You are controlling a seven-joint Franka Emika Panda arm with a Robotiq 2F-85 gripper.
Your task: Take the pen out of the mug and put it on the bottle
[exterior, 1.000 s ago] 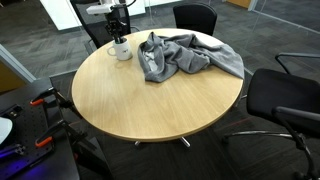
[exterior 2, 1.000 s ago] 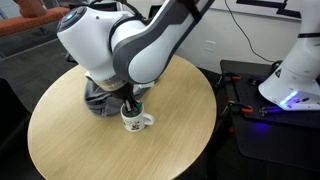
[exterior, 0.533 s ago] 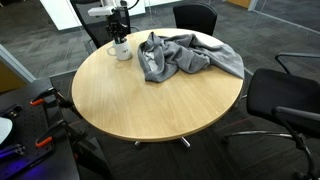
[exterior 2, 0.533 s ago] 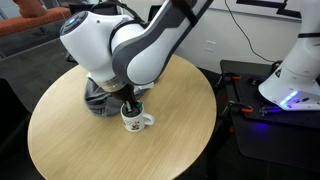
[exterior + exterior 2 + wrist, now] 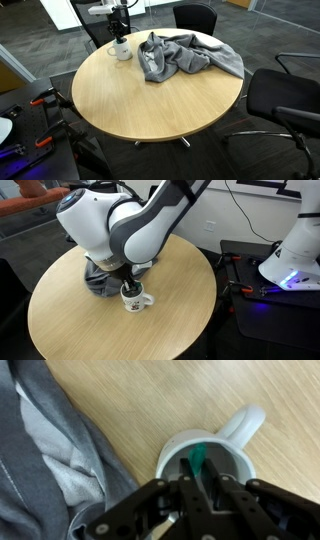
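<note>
While the gripper (image 5: 204, 488) hangs over the white mug (image 5: 137, 301) near the round wooden table's (image 5: 160, 100) edge, the green pen (image 5: 195, 457) stands inside, gripped by the fingers, beside a grey cloth (image 5: 185, 55), with black chairs (image 5: 196, 16) on grey carpet (image 5: 40, 45).

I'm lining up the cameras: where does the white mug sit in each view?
In an exterior view: mug upper left.
In an exterior view: mug just left of centre, lower half.
Wrist view: mug right of centre, handle toward upper right.
Shared landmark: the grey cloth beside it, in all three.
</note>
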